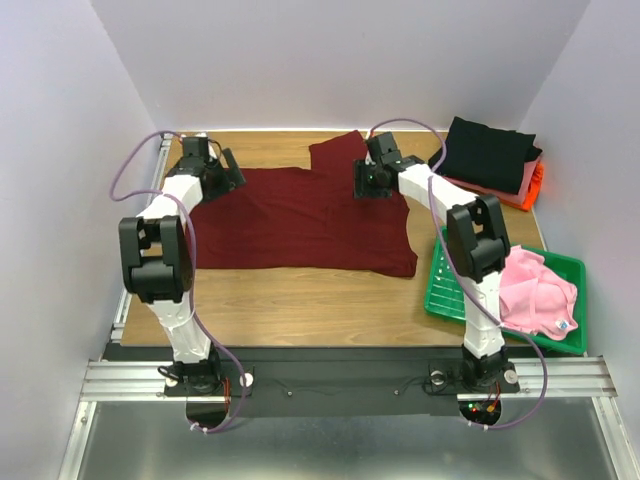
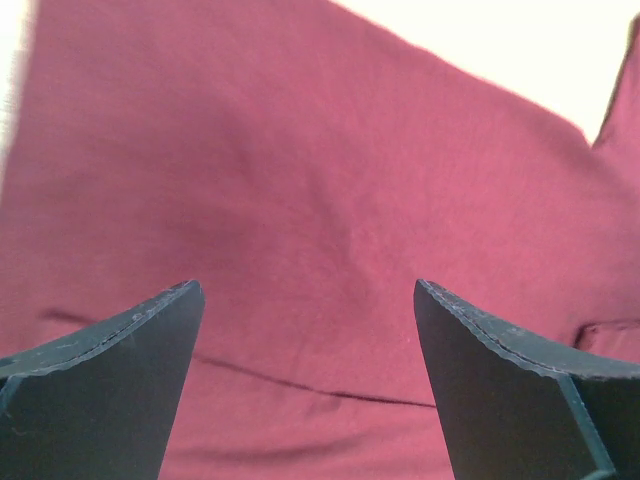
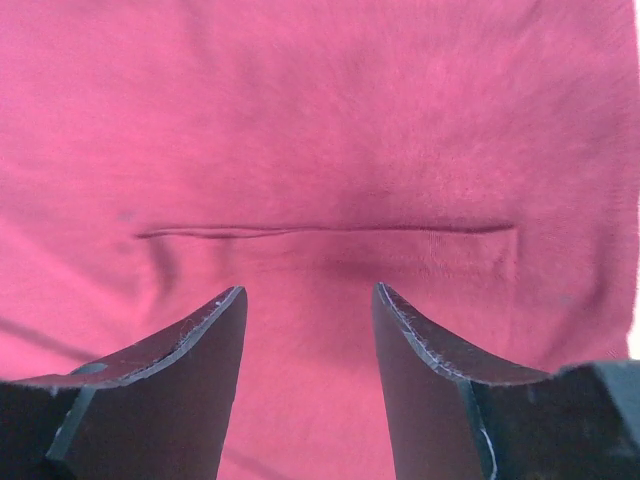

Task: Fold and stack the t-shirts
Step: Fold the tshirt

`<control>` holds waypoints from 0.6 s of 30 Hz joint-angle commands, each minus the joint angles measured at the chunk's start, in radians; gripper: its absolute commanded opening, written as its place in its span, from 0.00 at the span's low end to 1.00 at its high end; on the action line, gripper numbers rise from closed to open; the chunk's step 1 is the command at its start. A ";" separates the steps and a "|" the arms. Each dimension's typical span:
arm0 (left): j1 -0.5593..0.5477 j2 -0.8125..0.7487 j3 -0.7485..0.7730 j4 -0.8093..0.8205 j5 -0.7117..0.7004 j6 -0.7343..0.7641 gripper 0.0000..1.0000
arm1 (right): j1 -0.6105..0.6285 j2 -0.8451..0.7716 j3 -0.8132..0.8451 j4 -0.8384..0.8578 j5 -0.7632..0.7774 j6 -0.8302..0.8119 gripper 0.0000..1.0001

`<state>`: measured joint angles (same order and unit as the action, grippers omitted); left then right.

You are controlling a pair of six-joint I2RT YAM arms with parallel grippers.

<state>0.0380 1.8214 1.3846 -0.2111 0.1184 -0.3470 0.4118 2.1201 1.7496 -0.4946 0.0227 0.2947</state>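
A dark maroon t-shirt [image 1: 300, 215] lies spread across the middle of the wooden table [image 1: 300, 300]. My left gripper [image 1: 228, 172] hovers over its far left corner, jaws wide open with only cloth [image 2: 310, 200] showing between them. My right gripper [image 1: 368, 182] hangs over the shirt's far right part near a sleeve, jaws partly open, nothing between them but the cloth [image 3: 320, 150] and a hem seam [image 3: 320, 230]. A light pink t-shirt [image 1: 535, 290] lies in the green tray. A folded stack with a black t-shirt [image 1: 490, 152] on top of salmon and orange ones [image 1: 530, 180] sits at the far right.
The green plastic tray [image 1: 445, 280] stands at the right front, beside the right arm. White walls close in the table on three sides. Bare wood shows in front of the maroon shirt.
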 commanded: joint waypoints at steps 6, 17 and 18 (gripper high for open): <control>-0.015 0.079 -0.119 0.093 0.064 0.006 0.99 | -0.007 0.071 -0.067 0.094 0.019 0.006 0.59; -0.016 0.024 -0.266 0.055 -0.014 0.014 0.99 | -0.007 -0.046 -0.324 0.093 -0.016 0.058 0.59; -0.016 0.016 -0.288 0.049 -0.023 0.016 0.99 | -0.005 -0.067 -0.359 0.093 -0.018 0.063 0.59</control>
<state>0.0189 1.8679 1.1717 -0.0628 0.1509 -0.3408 0.4118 2.0777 1.4807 -0.3195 0.0216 0.3229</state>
